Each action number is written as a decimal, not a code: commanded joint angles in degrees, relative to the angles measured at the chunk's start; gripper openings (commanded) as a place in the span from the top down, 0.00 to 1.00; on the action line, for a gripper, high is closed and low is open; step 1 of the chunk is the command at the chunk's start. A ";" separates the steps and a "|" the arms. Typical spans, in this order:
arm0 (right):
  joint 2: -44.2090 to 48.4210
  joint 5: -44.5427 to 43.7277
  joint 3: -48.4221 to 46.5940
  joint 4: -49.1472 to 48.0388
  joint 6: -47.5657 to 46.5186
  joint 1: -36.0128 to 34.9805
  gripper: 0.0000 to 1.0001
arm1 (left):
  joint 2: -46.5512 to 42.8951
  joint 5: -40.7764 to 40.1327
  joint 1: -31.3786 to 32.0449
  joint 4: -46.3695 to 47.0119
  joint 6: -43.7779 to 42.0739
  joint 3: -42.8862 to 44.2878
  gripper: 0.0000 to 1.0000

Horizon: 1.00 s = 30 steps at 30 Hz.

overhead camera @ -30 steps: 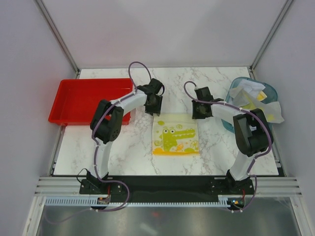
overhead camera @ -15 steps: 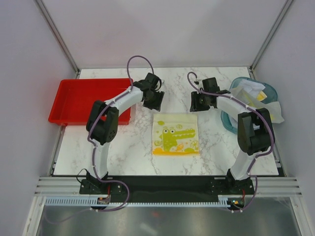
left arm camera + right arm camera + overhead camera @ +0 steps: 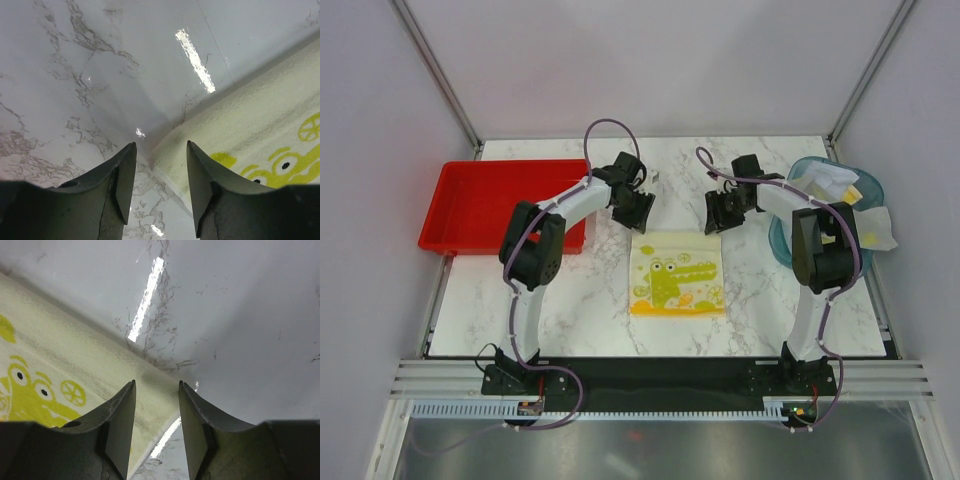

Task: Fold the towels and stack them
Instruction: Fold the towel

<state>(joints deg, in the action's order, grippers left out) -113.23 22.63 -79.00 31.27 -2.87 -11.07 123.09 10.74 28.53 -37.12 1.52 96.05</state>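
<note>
Printed towel (image 3: 677,273) flat at counter (image 3: 580,300) middle. My left jaws half-open, empty, over its far left corner; right jaws same over far right corner. More towels (image 3: 832,188) heaped in basket (image 3: 817,161), right edge.

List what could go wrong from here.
1. The towel lies flat on glossy marble. The open left gripper and right gripper hang over its far corners, so closing fingers may skid past or catch a sliver.
2. One corner caught and the other missed would fold crooked.
3. The heaped towels overhang the basket rim beside the right arm; a swing might drag one out.
</note>
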 commanded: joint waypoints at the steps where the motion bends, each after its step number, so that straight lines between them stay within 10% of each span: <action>1: -1.29 2.86 -2.12 2.39 -3.98 0.61 0.52 | 1.10 2.88 -0.93 0.13 -5.12 1.33 0.48; 30: -5.86 6.98 -6.34 7.67 -8.37 5.09 0.50 | 4.62 6.13 -1.46 -1.20 -9.69 3.44 0.76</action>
<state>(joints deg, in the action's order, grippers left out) -118.32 27.35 -84.38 38.61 -9.26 -6.61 126.23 15.66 27.22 -38.02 -5.65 97.67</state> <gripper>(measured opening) 0.510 0.256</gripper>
